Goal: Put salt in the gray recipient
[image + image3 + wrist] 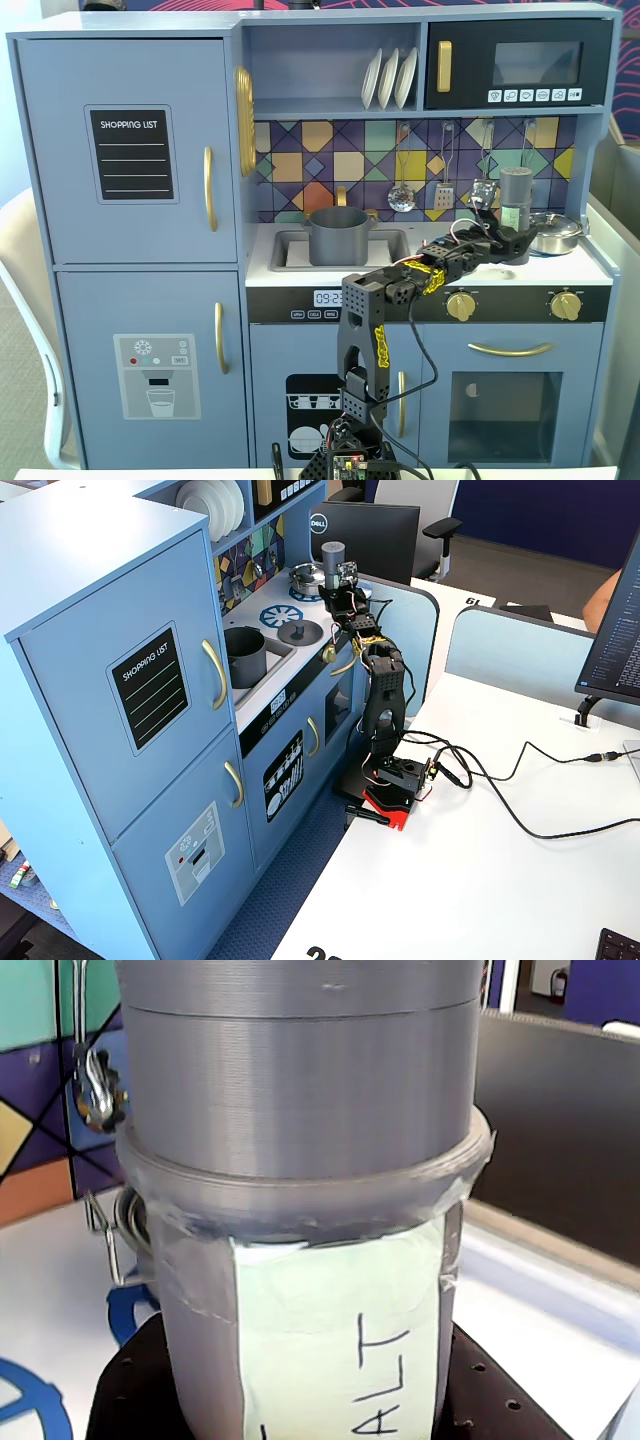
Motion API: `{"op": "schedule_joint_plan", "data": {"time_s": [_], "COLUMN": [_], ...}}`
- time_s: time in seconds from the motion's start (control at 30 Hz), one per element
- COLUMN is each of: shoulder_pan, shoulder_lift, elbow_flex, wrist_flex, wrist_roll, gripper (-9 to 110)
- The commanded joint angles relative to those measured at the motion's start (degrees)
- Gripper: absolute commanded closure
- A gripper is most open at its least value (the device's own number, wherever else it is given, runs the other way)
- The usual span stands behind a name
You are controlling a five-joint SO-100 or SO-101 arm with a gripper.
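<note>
The salt shaker [516, 200] is a tall grey cylinder with a pale label reading "ALT" in the wrist view [330, 1290]. It stands upright at the right end of the toy kitchen's counter and fills the wrist view. My gripper [503, 240] reaches out to its lower part, with black jaws showing on both sides of it in the wrist view [320, 1370], closed against it. The gray pot [338, 235] sits in the sink to the left, open and apart from the gripper. Both also show in a fixed view: shaker [333, 558], pot [245, 655].
A small silver pan [553, 232] stands just right of the shaker. Utensils [402, 192] hang on the tiled back wall. A black lid [300, 632] lies on the counter between sink and shaker. The shelf and microwave [515, 65] overhang the counter.
</note>
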Motion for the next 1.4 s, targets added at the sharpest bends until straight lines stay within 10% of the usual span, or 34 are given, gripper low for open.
{"op": "schedule_joint_plan", "data": {"time_s": [0.0, 0.83, 1.13, 1.37], "shoulder_pan": [-0.53, -1.76, 0.26, 1.32], "shoulder_lift": [0.00, -3.25, 0.09, 3.16], "elbow_flex": [-2.37, -2.29, 0.09, 2.55], "wrist_flex": [-1.85, -3.96, -5.98, -6.06], "wrist_roll": [2.72, 2.55, 7.91, 5.89], "gripper": [101, 101, 62, 55]}}
